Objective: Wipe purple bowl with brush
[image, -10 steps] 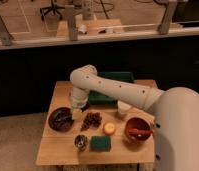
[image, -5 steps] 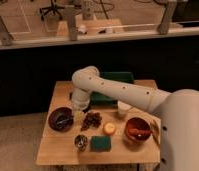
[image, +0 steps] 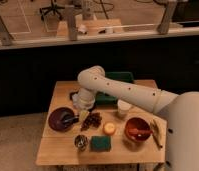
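The purple bowl (image: 58,120) sits at the left of the wooden table (image: 58,152). A small dark brush (image: 68,119) lies inside it, toward its right side, pointing at the gripper. My gripper (image: 77,111) hangs from the white arm just above the bowl's right rim, at the end of the brush. The frames do not show whether it holds the brush.
A dark cluster (image: 93,120) lies right of the bowl. Nearby are a yellow round item (image: 109,128), a green sponge (image: 100,143), a small metal cup (image: 81,142), a white cup (image: 124,107), a red bowl (image: 138,129) with an orange utensil, and a green tray (image: 119,80) behind.
The wrist has edged toward the purple bowl's right rim. The bowl and the other items have not moved.
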